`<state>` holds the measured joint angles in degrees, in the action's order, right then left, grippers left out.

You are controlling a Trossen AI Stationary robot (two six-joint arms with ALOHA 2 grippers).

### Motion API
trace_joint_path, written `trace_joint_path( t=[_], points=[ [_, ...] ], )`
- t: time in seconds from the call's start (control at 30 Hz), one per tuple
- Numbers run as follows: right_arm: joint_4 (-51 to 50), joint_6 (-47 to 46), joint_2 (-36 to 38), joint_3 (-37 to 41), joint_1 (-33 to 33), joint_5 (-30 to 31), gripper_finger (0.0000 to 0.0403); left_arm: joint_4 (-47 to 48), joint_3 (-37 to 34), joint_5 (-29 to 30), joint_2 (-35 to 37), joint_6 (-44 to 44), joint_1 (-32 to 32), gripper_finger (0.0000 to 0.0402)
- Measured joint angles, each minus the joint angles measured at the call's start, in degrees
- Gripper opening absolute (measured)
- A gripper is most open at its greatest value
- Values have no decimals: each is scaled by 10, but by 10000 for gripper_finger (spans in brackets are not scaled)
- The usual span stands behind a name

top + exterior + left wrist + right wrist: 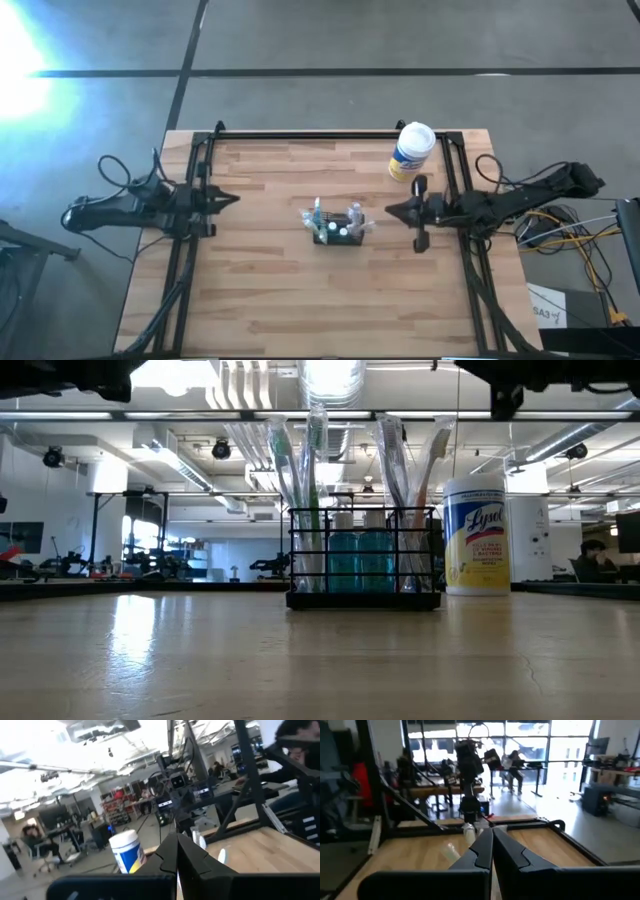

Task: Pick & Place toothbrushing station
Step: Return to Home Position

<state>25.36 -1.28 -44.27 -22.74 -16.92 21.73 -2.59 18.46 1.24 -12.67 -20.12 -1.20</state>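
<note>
The toothbrushing station (pixel 337 229) is a small black wire holder with several toothbrushes and two teal bottles. It stands on its base at the middle of the wooden table, and shows upright in the low view (pixel 363 560). My left gripper (pixel 234 200) is shut and empty at the table's left edge, raised above it. My right gripper (pixel 391 211) is shut and empty to the right of the station, also raised. Both point toward the station. Their shut fingers show in the wrist views (pixel 177 851) (pixel 492 845).
A white-and-yellow Lysol canister (pixel 411 151) stands at the far right of the table, also in the low view (pixel 476 535). A black metal frame (pixel 330 135) runs along the table's far edge and both sides. People sit in the room beyond.
</note>
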Motion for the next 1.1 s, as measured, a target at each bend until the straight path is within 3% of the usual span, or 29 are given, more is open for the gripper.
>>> trace_joint_path(
  t=[0.2,0.33,0.5,0.67,0.9,1.1],
  points=[
    [128,-14,99,110,45,-72,8,-37,-6,-103,3,79,88,1],
    [122,-27,169,151,52,-79,8,-61,-28,-160,15,132,145,1],
    [100,-27,220,179,52,-77,8,-116,-88,-173,9,187,188,1],
    [74,-30,262,206,52,-34,8,-124,-115,-174,31,214,192,0],
    [9,-29,316,222,52,-31,8,-81,-121,-207,124,210,188,0],
    [-64,-14,367,222,52,18,8,-64,-167,-213,118,227,187,0]
  ],
)
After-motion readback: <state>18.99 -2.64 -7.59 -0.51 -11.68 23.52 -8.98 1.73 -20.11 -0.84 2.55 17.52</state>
